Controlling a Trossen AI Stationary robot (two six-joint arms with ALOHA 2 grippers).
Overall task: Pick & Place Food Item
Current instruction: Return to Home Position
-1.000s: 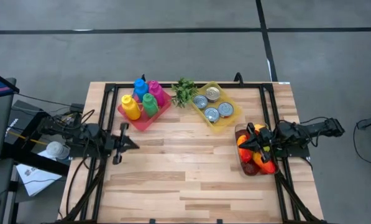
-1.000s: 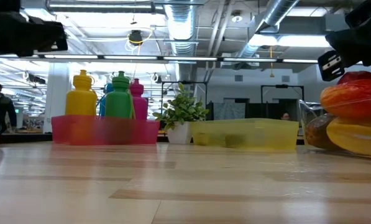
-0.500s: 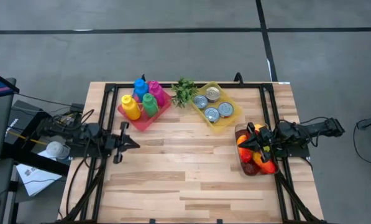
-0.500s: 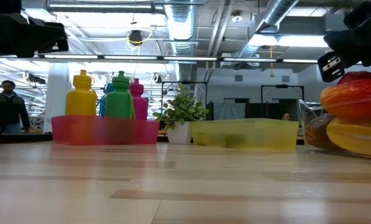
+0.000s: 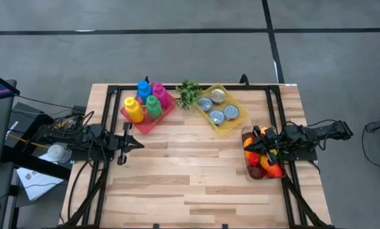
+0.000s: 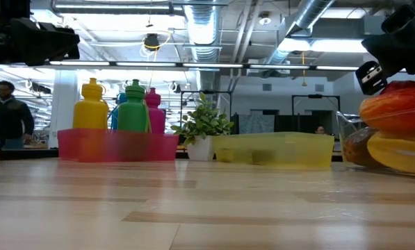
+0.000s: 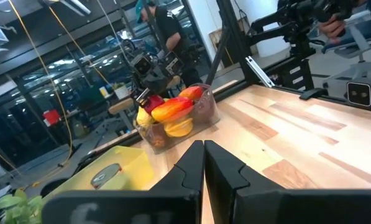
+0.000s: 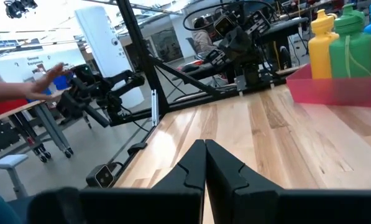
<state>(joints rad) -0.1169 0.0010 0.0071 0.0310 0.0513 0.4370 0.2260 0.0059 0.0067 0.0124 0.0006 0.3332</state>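
Observation:
A clear container (image 5: 252,170) at the table's right edge holds several toy fruits (image 6: 396,114), orange, red and yellow. My right gripper (image 5: 247,149) is shut and held level just above those fruits, pointing toward the table's left; the left wrist view shows it over the container (image 7: 201,115). At the table's left edge my left gripper (image 5: 139,144) is shut too. It is held level above the wood and points toward the table's right. Neither gripper holds anything.
A pink tray with several coloured bottles (image 5: 146,105) stands at the far left. A small green plant (image 5: 188,93) and a yellow tray with several cans (image 5: 218,108) stand at the far middle. The table's middle and near part (image 5: 190,178) is bare wood.
My left arm has swung slightly at its base, its gripper staying shut in about the same place. My right gripper has rolled a little about its own line. The fruits and trays have kept still.

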